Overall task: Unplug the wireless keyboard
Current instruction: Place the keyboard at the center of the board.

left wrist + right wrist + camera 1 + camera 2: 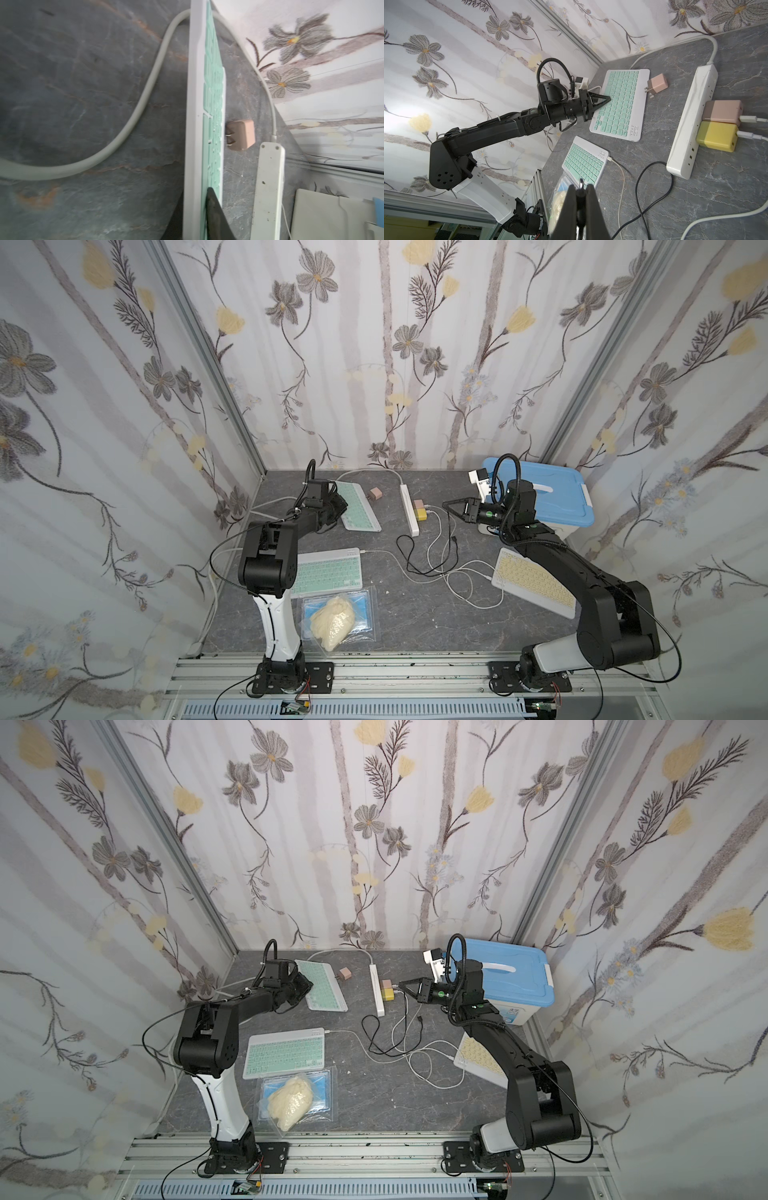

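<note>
I read the right gripper (580,188) as closed on the plug end of the black cable (636,195). A small metal tip shows between its fingers, and it hangs over the table (415,614) at about 1 o'clock, near the power strip (409,510).

The far mint keyboard (360,506), which I take to be the task's own, lies at 11 o'clock. I can see no lead in it, so I judge the unplugging done or nearly so.

The left gripper (608,99) sits at that keyboard's 9 o'clock edge, probably to brace it against the pull. In the left wrist view one dark finger (216,214) lies over the keys and the other beside the white rim. I cannot tell whether they pinch it or stand just clear.

A pink charger (720,111) and a yellow charger (716,136) sit in the strip. Their white leads seem to feed the near mint keyboard (328,572) at 8 o'clock and the yellow keyboard (532,578) at 4 o'clock. A loose charger (242,135) lies between the far keyboard and the strip.

The table is dark grey and marbled. A plastic bag (336,618) of something pale lies at 7 o'clock and a blue-lidded box (552,497) stands at 2 o'clock. Floral wallpaper (374,364) covers three walls.
</note>
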